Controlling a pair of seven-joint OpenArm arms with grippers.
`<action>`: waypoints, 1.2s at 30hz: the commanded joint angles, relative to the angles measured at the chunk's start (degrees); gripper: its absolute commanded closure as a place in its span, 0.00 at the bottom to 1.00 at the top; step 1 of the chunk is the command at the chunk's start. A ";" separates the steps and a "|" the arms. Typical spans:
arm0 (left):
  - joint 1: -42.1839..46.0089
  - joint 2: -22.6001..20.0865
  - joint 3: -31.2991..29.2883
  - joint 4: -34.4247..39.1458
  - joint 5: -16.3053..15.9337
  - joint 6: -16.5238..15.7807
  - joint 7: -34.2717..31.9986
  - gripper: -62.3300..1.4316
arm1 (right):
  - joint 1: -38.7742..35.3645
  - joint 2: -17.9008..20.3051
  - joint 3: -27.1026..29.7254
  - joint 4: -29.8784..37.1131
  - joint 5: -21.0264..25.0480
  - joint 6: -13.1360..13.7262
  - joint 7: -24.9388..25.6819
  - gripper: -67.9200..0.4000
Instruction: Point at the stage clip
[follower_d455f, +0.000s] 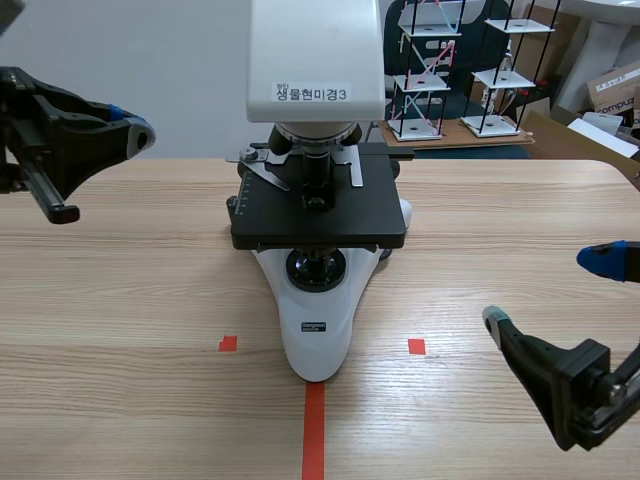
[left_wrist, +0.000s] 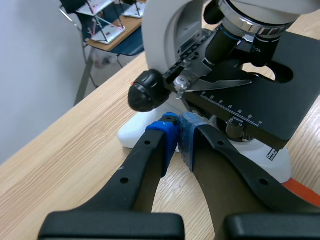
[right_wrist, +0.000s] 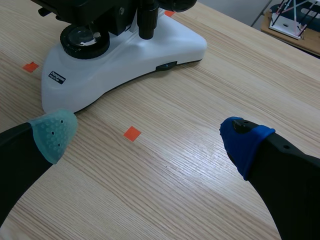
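A white microscope (follower_d455f: 318, 330) with a black stage (follower_d455f: 318, 205) stands mid-table. Two metal stage clips lie on the stage: one at its left (follower_d455f: 262, 168), one at its right (follower_d455f: 356, 172). In the left wrist view the left stage clip (left_wrist: 215, 84) is a silver blade just ahead of my left gripper (left_wrist: 178, 135), which is shut with its blue pads together, a short way below the clip and not touching it. In the scene view that left gripper (follower_d455f: 135, 130) hangs raised at the far left. My right gripper (follower_d455f: 555, 290) is open low at the right, holding nothing.
A black focus knob (left_wrist: 145, 91) juts from the microscope's side close to my left fingertips. Wire-frame models (follower_d455f: 430, 70) stand on a board behind the table. A cardboard box (follower_d455f: 615, 90) is at the far right.
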 joint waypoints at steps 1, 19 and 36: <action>-2.01 0.52 1.44 0.52 -0.83 0.09 0.00 0.96 | -0.11 0.44 0.68 0.55 0.39 -0.22 0.61 0.07; -10.34 4.24 10.43 -1.77 -0.79 0.15 5.44 0.95 | -0.11 0.44 0.68 0.55 0.39 -0.22 0.63 0.07; -10.32 4.24 10.43 -1.77 -0.52 0.17 5.49 0.96 | -0.11 0.44 0.68 0.55 0.39 -0.22 0.61 0.07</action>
